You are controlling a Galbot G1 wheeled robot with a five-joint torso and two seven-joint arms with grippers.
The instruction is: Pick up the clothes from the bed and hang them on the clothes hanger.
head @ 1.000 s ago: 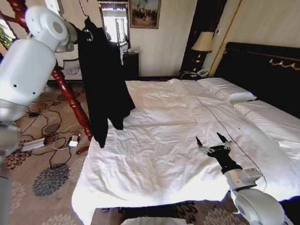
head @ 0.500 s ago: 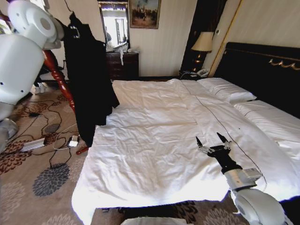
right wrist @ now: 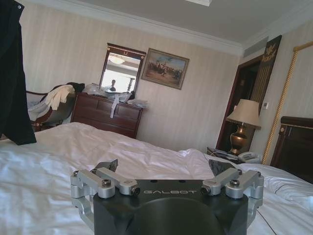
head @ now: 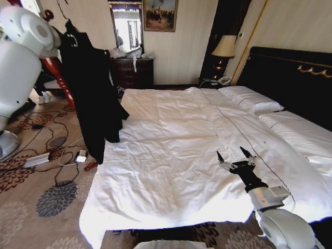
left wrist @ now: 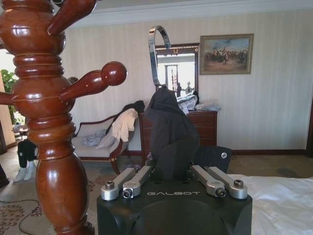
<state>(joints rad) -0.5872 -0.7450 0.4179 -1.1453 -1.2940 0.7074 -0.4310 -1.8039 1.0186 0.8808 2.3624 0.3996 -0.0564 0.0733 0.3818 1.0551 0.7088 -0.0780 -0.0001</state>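
Counting first: you have one black coat (head: 93,98), one bed (head: 176,155), one clothes hanger (left wrist: 46,112), two arms. Your left end effector (left wrist: 168,183) is raised high at the far left, clamped shut on the coat's collar fabric, which bunches up between its fingers (left wrist: 122,186). The coat hangs full length off that grip, clear of the bed, its hem over the carpet just beside the bed's left edge. The silver wire hook (left wrist: 157,49) stands up above the collar, near one knobbed peg (left wrist: 100,78) of the stand but apart from it, not on any peg.

Your right end effector (head: 236,155) rests low over the white duvet near the bed's front right, fingers spread wide, holding nothing.

Open room: the whole duvet is bare; carpet left of the bed carries cables and a power strip (head: 36,159).

Against the earlier frames, the left arm and coat have swung further left, off the bed's corner and toward the stand; the right arm has not moved.
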